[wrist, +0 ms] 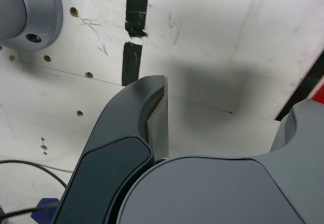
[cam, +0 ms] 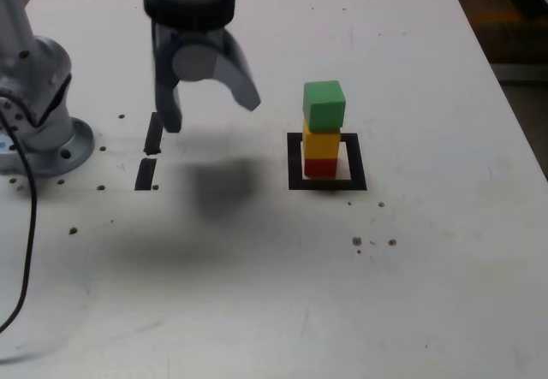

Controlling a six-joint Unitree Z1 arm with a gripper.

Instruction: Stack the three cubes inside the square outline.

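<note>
The three cubes stand as one tower in the exterior view: the red cube (cam: 321, 167) at the bottom, the yellow cube (cam: 322, 145) on it, and the green cube (cam: 324, 105) on top, turned slightly. The tower rests inside the square outline (cam: 295, 161) of black tape. My gripper (cam: 211, 114) hangs above the table toward the exterior view's left of the tower, well apart from it, open with nothing between its fingers. In the wrist view the gripper (wrist: 228, 102) frames bare table. A bit of the outline (wrist: 304, 90) and a red sliver (wrist: 320, 91) show at the picture's edge.
Two short black tape strips (cam: 153, 135) (cam: 145, 174) lie below the gripper and also show as tape strips (wrist: 131, 62) in the wrist view. The arm's grey base (cam: 38, 114) and a black cable (cam: 30, 251) occupy the exterior view's left. Small holes dot the white table (cam: 257, 293).
</note>
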